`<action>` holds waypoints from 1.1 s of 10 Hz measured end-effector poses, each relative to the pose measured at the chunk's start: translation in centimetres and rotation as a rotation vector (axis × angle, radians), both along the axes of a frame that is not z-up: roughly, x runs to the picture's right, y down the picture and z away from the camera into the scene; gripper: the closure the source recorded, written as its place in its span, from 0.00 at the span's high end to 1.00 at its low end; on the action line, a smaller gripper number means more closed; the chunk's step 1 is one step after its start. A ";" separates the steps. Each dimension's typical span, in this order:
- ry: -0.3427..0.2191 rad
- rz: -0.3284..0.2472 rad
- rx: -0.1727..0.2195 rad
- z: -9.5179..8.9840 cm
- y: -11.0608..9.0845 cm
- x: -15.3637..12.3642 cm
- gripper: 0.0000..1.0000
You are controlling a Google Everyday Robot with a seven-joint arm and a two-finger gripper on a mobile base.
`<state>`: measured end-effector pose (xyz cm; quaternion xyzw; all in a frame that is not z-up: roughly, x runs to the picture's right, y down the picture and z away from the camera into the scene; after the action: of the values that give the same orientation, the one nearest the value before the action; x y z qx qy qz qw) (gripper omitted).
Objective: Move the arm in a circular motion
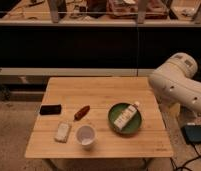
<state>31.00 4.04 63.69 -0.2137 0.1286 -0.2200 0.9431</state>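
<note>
The cream-white arm (180,85) shows at the right edge of the camera view, a thick tubular segment with a rounded joint and small dark screw holes. It hangs beside and above the right edge of the wooden table (99,90). The gripper is partly in view below the arm.
On the table lie a black phone-like object (50,109), a small red-brown item (82,112), a pale packet (62,132), a white cup (85,135) and a green bowl (125,118) holding a white bottle (127,116). A dark counter runs behind. A blue-grey box (194,133) sits on the floor at right.
</note>
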 end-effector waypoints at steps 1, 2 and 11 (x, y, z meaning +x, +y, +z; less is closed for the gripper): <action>0.058 0.041 0.006 3.3 -1.5 2.0 0.80; 0.101 0.053 -0.001 6.8 -3.5 2.2 0.80; -0.289 -0.164 0.034 21.8 -18.3 -23.8 0.80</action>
<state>7.25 -14.25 85.49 -0.1528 0.0121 -0.3227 0.9340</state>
